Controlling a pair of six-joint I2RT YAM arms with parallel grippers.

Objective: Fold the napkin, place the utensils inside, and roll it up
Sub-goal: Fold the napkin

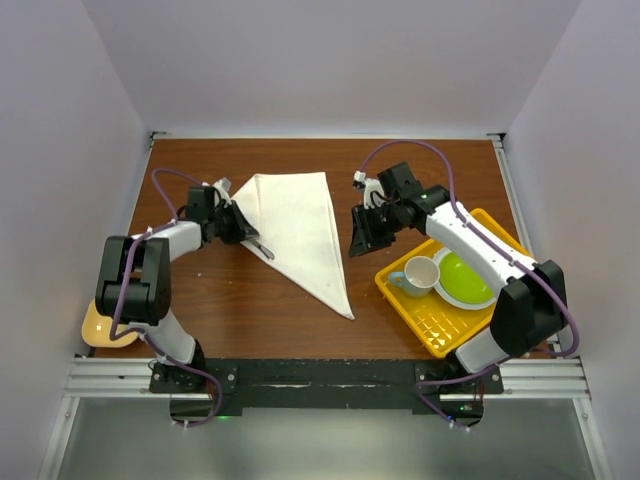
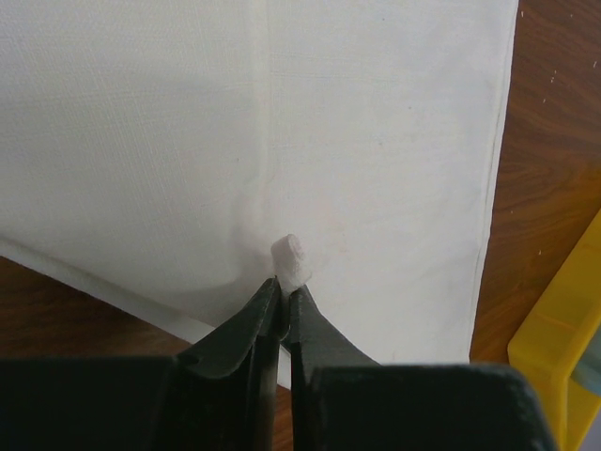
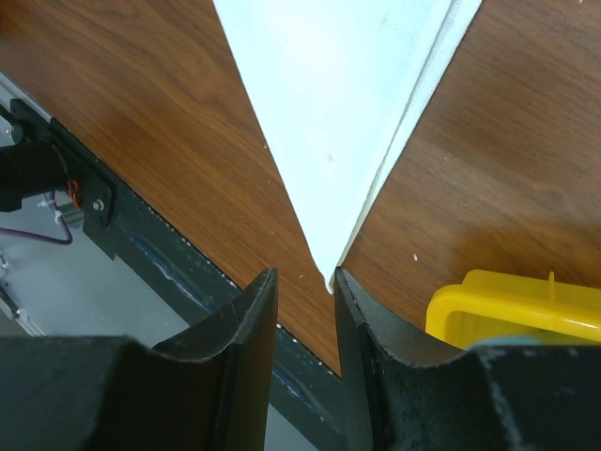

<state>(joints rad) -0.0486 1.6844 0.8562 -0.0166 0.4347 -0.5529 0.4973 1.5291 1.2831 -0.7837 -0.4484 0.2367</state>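
Risk at the placing step: on the brown wooden bench, we judge that the large white cloth napkin could be dragged out of its fold if the left pincer scrapes it. The slim silver metal knife, apparently pinched in that pincer's narrow jaws, could slip off the cloth's edge. The right pincer hangs half-open and empty. The napkin lies mid-bench, a flat, smooth, long triangle pointing to the near edge.

Bare table in front of napkin; narrow gap toward yellow tray, crowded with cup and bowl.
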